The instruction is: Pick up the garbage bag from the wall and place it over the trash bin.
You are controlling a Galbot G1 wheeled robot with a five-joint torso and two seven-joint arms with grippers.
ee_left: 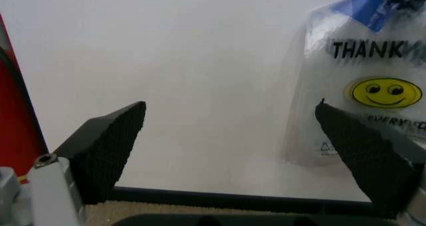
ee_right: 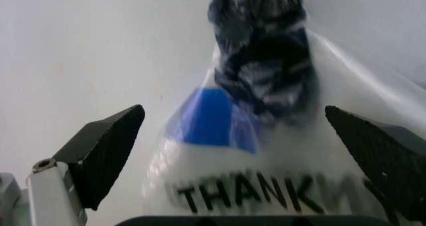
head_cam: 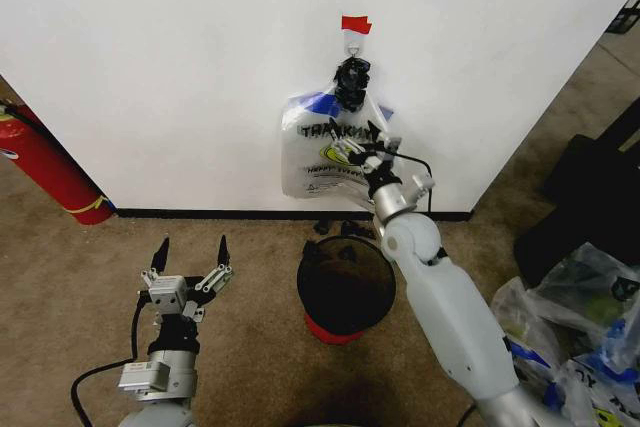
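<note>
White garbage bag [head_cam: 325,152] on the wall [head_cam: 180,67], right claw [head_cam: 365,145] wide open against it, holding nothing.

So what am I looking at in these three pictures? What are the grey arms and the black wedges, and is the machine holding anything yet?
It is a two-armed robot facing a white wall. The wide picture comes from a camera on its head, looking down; the other two come from cameras on its wrists, and the black wedges in them are gripper fingers seen up close. The right gripper is raised to the garbage bag, a thin "THANK YOU" bag with a smiley face, hanging with a dark clipped bunch from a small hook under red tape. Its fingers stand open on either side of the bag, so nothing is held. The left gripper waits raised nearly as high, also open. The black trash bin with a red base stands on the floor below the bag, and a red fire extinguisher leans at the left.
</note>
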